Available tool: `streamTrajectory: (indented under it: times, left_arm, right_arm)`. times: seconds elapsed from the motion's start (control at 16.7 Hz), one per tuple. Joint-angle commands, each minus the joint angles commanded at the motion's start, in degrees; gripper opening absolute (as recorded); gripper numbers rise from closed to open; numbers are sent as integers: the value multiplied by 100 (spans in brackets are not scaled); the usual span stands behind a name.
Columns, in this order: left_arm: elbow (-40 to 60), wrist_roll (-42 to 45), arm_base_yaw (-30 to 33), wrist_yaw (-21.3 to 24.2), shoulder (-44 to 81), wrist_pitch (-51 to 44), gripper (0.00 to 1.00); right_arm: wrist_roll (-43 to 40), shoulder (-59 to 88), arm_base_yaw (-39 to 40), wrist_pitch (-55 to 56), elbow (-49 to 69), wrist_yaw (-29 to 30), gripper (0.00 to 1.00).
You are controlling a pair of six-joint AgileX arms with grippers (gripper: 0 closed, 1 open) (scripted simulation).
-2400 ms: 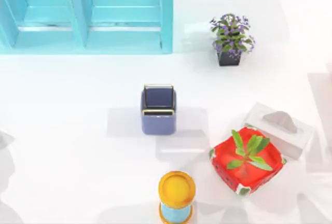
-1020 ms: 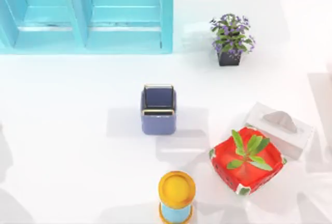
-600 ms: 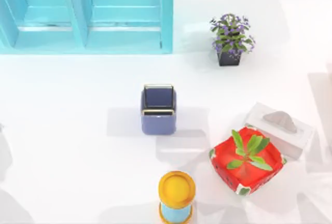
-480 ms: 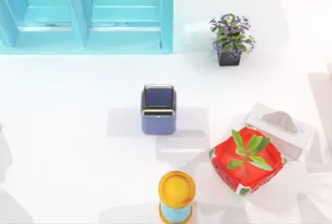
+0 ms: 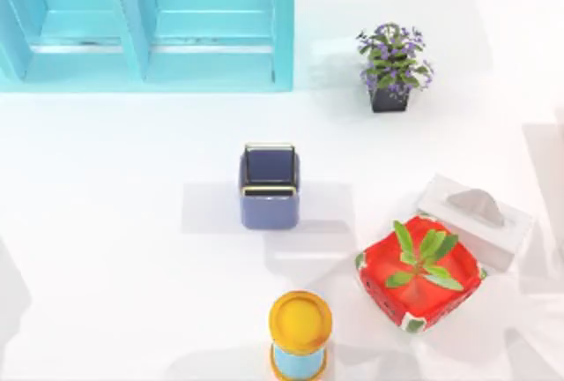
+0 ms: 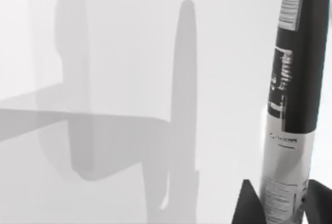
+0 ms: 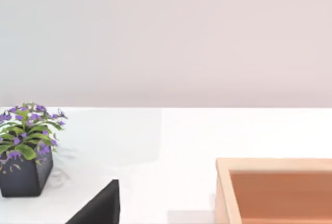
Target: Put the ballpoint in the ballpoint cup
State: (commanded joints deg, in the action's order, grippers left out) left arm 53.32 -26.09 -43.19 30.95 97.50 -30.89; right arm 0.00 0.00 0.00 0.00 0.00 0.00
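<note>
Bright, even light is flooding the white table [image 5: 132,222], almost washing it out. Soft grey shadows are lying beside the ballpoint cup [image 5: 269,189] and creeping in at both side edges. In the left wrist view the ballpoint [image 6: 293,99] is throwing a long, crisp shadow across the surface. No glare or blur is showing anywhere.

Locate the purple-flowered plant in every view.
Top view: purple-flowered plant on the table's far side, right of the blue cabinet.
Right wrist view: same plant on the table, near a tan box.
Left wrist view: instead, the ballpoint in the left gripper.
Shared landmark: the white table.
</note>
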Motion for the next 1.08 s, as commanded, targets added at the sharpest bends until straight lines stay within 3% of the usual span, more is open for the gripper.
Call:
streamTrajectory:
  times: [0.3,0.48,0.96,1.08]
  left_arm:
    - [208,1088,-953,202,-1378,-2324,0]
    - [257,1599,-1378,292,-2075,-3179,0]
    - [241,1817,-1517,316,-2347,-3478,0]
    - [362,1647,-1352,145,-2223,-3519,0]
  right_arm:
    - [0,0,0,0,0,0,100]
    - [0,0,0,0,0,0,100]
    - [0,0,0,0,0,0,100]
    - [0,0,0,0,0,0,100]
